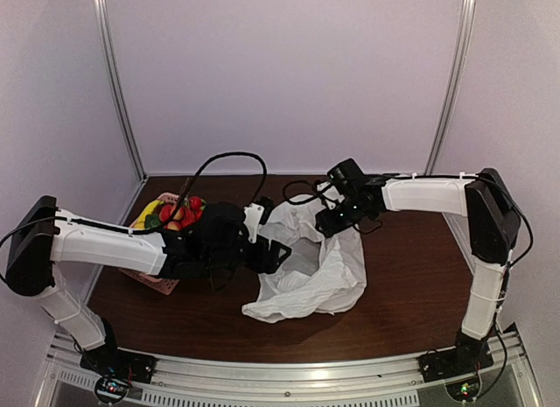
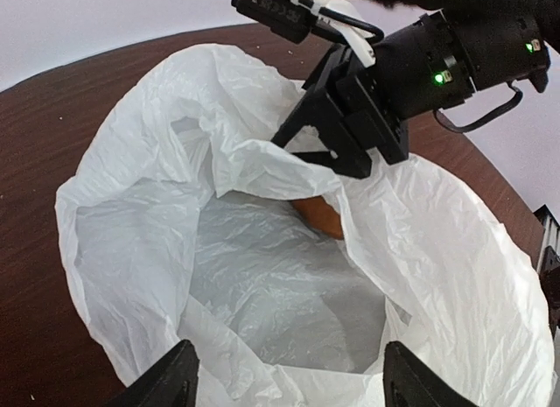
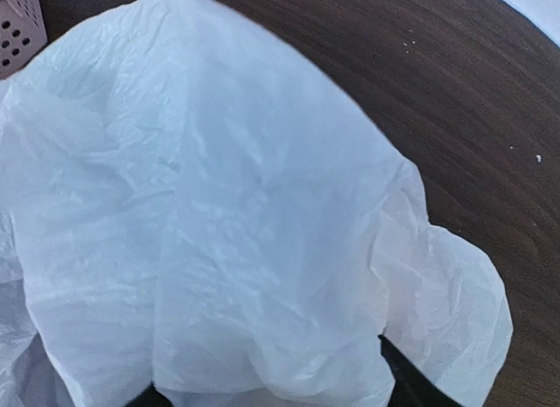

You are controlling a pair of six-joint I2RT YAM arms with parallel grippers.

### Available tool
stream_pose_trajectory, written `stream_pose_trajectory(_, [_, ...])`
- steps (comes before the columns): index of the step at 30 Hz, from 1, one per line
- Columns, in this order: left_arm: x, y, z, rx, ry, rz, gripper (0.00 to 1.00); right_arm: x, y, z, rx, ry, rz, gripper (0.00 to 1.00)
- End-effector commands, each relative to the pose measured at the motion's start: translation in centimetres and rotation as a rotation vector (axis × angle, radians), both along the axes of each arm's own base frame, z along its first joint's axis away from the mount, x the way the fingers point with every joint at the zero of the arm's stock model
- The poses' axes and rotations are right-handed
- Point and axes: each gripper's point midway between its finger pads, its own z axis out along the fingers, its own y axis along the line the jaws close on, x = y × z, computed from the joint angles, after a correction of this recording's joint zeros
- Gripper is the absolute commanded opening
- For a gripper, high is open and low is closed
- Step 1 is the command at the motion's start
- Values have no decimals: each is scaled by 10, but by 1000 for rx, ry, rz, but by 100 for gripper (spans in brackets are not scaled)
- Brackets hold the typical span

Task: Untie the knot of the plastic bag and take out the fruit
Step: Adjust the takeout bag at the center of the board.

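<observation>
Your left pincer (image 2: 293, 376) stands apart, and the near rim of the plastic bag (image 2: 262, 276) lies between its fingers. The bag's mouth gapes just ahead of it. An orange fruit (image 2: 319, 216) lies inside, just below your right pincer (image 2: 324, 157). That one sits at the far rim, fingers apart, with plastic draped over them. A pink basket (image 1: 157, 283) of fruit sits on the table (image 1: 411, 284), behind the left pincer.
</observation>
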Motion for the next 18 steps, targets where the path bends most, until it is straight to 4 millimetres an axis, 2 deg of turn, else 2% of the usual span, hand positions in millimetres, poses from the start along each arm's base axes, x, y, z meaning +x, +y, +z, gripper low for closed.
stream_pose_trajectory(1, [1, -3, 9, -30, -19, -12, 74, -5, 39, 6, 315, 99, 135, 44])
stream_pose_trajectory(3, [2, -6, 8, -28, -23, -18, 74, -12, 47, 6, 407, 142, 182, 21])
stream_pose_trajectory(5, [5, -6, 4, -19, -24, -11, 75, -28, 57, 9, 504, 191, 243, 3])
stream_pose_trajectory(6, [6, -6, 3, -18, -23, -6, 76, -33, 62, 17, 558, 201, 264, 0])
stream_pose_trajectory(9, [15, -3, -7, -23, 11, 25, 76, -55, 71, 36, 729, 252, 302, 0])
stream_pose_trajectory(13, [13, -7, -15, -24, 17, -9, 72, -75, 68, 68, 941, 270, 271, 0])
stream_pose_trajectory(15, [11, -9, -21, -6, 19, -29, 69, -82, 63, 84, 1032, 283, 241, 0])
stream_pose_trajectory(18, [4, -11, -26, 19, 5, -68, 68, -87, 59, 93, 1116, 310, 195, 0])
